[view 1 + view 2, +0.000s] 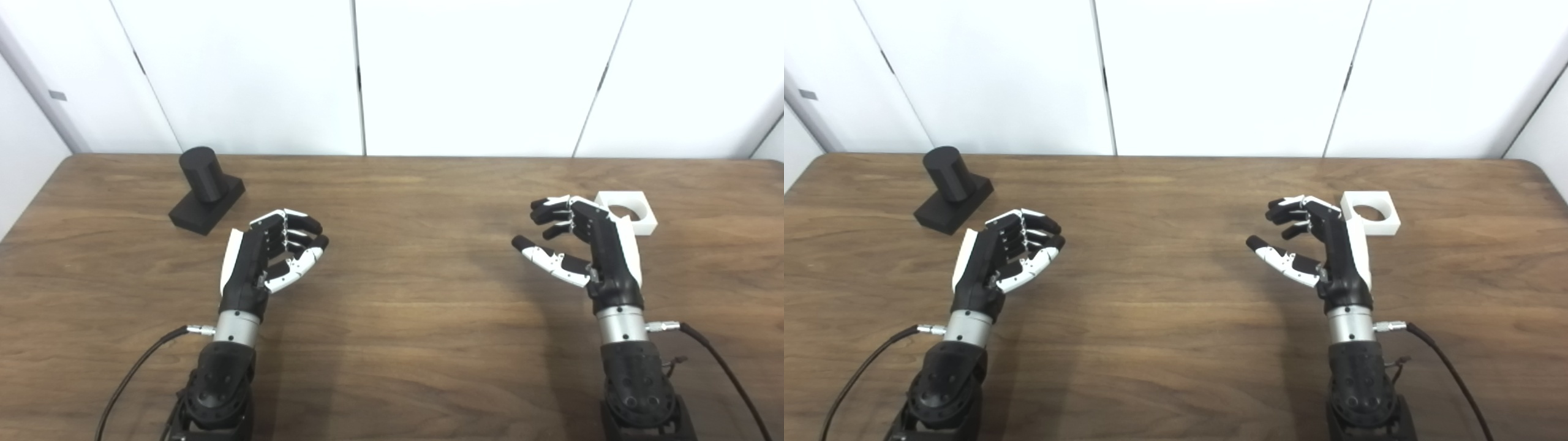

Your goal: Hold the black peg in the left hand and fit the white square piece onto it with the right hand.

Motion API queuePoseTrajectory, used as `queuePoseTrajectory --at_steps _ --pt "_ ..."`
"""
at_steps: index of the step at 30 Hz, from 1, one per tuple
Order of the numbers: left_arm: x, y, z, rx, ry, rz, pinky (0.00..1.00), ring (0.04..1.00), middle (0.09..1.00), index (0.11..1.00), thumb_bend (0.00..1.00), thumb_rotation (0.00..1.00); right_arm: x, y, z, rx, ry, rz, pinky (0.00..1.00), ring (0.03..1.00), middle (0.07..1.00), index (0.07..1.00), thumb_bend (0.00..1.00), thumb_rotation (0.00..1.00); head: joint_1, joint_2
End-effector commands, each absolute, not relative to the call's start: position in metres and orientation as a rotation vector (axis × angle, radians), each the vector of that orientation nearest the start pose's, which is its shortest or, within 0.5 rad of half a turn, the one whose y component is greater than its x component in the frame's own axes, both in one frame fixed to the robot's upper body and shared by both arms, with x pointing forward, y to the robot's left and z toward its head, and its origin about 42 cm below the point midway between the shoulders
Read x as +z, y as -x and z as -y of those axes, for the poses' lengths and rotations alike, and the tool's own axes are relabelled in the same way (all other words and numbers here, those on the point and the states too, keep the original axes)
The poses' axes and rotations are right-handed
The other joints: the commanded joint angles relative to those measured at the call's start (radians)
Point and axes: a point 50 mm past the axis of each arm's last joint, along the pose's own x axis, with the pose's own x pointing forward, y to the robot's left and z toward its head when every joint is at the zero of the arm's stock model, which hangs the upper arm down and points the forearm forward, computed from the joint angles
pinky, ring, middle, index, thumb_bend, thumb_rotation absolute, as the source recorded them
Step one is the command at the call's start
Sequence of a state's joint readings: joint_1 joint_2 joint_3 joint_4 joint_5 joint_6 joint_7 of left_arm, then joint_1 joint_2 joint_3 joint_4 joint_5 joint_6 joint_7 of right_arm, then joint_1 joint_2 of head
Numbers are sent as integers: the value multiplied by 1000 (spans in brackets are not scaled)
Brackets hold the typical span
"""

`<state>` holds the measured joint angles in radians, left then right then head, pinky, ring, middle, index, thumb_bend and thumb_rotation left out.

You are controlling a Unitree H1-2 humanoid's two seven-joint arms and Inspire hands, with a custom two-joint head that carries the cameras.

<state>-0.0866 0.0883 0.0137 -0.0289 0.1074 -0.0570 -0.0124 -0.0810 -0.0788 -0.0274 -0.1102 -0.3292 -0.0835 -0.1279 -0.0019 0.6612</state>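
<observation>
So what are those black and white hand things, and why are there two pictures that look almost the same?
They are a robot's two hands. The two pictures come from two cameras side by side on its head, like eyes, so they show one scene from slightly different spots. The left hand and the right hand hover above a brown wooden table, fingers curled but holding nothing. Beyond the left hand stands a black peg on a flat base. Just behind the right hand lies a white square piece with a round hole.
</observation>
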Motion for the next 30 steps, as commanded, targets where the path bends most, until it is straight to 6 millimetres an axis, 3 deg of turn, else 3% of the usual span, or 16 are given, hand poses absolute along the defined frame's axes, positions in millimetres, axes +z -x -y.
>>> queuePoseTrajectory --at_steps 1,12,19,30 --pt "150 -319 -230 -29 -192 262 405 498 574 495 494 63 176 -308 240 -159 383 383 478 597 640 494 496 139 19 -2" --pt "145 -317 -204 -37 -183 253 435 529 584 494 494 64 175 -306 259 -166 376 389 452 561 613 493 496 136 239 -52" --pt "145 -318 -198 -35 -178 252 444 528 583 494 493 63 178 -305 261 -176 363 363 571 647 627 491 496 132 253 -66" --pt "149 -319 -201 -27 -191 275 445 533 586 493 492 58 183 -303 260 -179 392 364 515 620 616 492 497 132 256 -67"
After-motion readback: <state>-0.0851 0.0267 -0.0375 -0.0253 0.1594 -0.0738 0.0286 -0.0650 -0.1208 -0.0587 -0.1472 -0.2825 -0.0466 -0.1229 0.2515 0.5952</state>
